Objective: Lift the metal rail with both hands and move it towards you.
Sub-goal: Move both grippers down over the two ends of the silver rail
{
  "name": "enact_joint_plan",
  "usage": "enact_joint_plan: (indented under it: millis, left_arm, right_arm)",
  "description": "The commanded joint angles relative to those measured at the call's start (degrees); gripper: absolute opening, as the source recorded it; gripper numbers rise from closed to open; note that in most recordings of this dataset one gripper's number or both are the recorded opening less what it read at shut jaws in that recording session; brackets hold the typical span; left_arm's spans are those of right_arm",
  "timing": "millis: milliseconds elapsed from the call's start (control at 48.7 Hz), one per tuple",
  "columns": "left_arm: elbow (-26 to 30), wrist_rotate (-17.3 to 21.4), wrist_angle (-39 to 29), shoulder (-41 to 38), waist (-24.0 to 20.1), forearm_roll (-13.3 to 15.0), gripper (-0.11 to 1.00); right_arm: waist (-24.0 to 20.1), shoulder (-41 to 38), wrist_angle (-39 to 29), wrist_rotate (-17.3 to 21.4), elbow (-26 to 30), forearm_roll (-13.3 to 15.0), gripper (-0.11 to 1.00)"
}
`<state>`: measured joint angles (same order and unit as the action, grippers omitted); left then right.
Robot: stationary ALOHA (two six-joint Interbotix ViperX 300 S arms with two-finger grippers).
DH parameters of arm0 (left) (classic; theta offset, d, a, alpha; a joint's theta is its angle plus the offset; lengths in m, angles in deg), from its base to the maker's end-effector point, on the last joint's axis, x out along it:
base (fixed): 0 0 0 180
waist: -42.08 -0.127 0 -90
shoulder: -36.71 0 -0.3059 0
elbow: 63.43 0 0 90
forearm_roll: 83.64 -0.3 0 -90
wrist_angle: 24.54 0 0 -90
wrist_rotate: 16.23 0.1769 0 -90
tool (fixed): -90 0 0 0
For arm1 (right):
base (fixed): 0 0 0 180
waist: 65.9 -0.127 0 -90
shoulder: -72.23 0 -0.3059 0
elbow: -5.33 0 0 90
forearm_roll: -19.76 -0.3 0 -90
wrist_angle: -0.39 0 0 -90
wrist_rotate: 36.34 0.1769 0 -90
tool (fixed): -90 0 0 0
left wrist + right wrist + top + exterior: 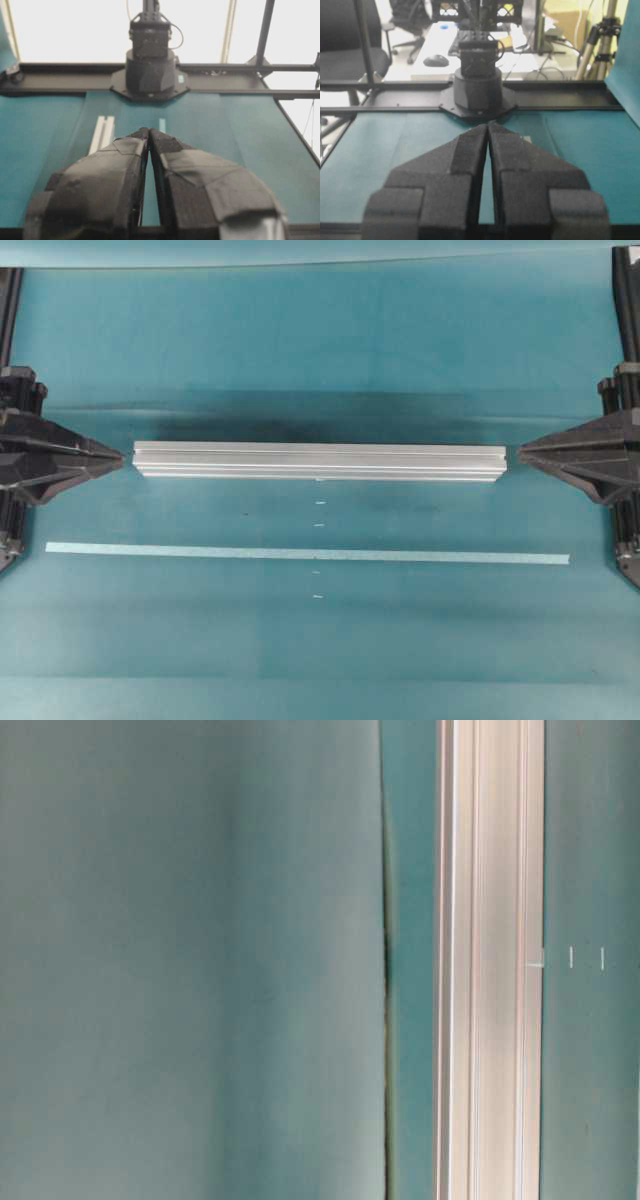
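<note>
Between the metal rail [320,461] and the table's near edge lay a pale tape strip [306,554], while the left gripper [118,461] and right gripper [522,452] hovered level, closed and empty, just off the rail's ends.

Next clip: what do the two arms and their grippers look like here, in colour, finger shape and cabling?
Both arms are black. The left gripper and right gripper each have two broad wedge-shaped fingers tapering to a point, wrapped in matte black tape or padding. The wrist views show each opposite arm's round black base with thin black cables looping beside it. No markings are legible.
</note>
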<state>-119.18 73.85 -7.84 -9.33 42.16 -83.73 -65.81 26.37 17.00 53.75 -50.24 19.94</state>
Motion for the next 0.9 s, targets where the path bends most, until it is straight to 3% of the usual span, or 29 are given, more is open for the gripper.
enact_joint_plan:
  millis: [0,144,308,616,883]
  left_arm:
    - [2.46,-1.93,-0.18,-1.85,-0.09,-0.53,0.14]
    - [4.13,-2.81,-1.76,-3.78,-0.26,-0.7,-0.01]
    - [8.44,-3.16,-10.46,-6.06,-0.09,-0.7,-0.05]
    - [22.15,-2.81,-35.51,-12.3,-2.02,-0.97,-0.05]
    - [31.82,-2.72,-51.5,-21.88,-2.29,-1.14,-0.05]
  right_arm:
    - [0.0,-0.79,0.35,0.7,0.7,-0.97,0.14]
    - [0.09,-0.7,-1.67,4.22,0.88,-5.54,-0.01]
    - [0.18,-0.62,-9.32,6.77,2.72,-5.54,-0.02]
    - [7.21,-2.37,-41.66,7.03,15.38,-5.89,-0.02]
    - [8.7,-8.79,-57.39,6.94,21.18,-6.59,-0.02]
